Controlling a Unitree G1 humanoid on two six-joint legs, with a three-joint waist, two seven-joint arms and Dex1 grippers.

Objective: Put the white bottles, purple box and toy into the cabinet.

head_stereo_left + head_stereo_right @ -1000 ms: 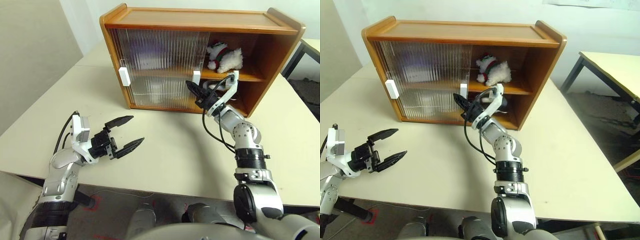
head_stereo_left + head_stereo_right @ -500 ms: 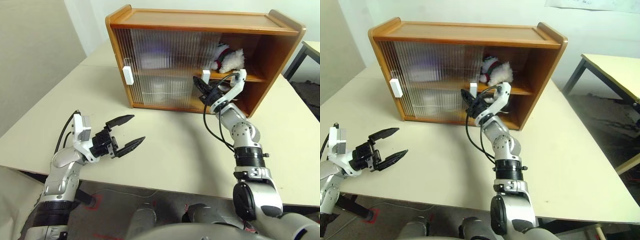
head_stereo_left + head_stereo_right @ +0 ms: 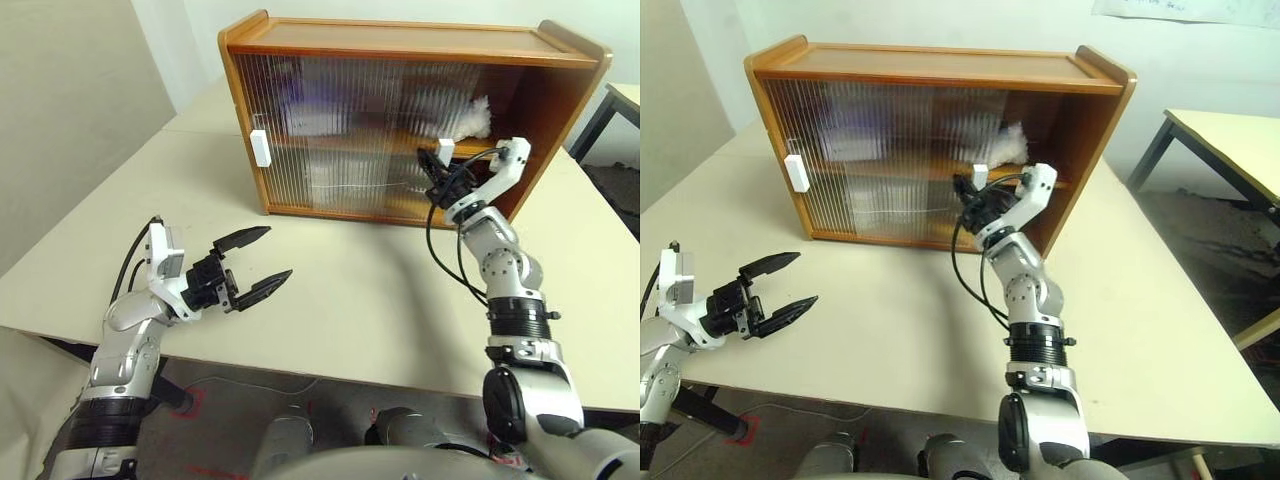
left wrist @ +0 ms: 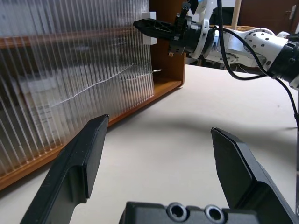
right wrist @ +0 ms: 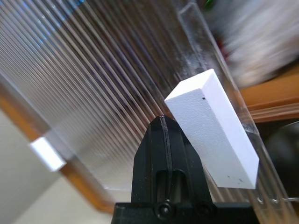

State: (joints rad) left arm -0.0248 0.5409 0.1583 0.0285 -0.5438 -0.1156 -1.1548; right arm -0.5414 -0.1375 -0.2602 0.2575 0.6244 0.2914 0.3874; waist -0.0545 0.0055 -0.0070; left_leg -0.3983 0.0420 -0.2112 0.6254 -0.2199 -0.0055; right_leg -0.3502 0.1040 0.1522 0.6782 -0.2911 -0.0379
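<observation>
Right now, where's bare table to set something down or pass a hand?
Free: table between left gripper and cabinet front; also right of the right arm. Crowded: the door handle, where the shut right gripper presses.

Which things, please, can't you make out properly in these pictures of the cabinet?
- White bottles and purple box: behind the ribbed sliding doors of the cabinet, head views give blurred shapes; which is which cannot be told.
- Toy: half covered by the right door; a white fluffy part shows.
- Right gripper and the white handle: right wrist view shows them beside each other; contact unclear.
</observation>
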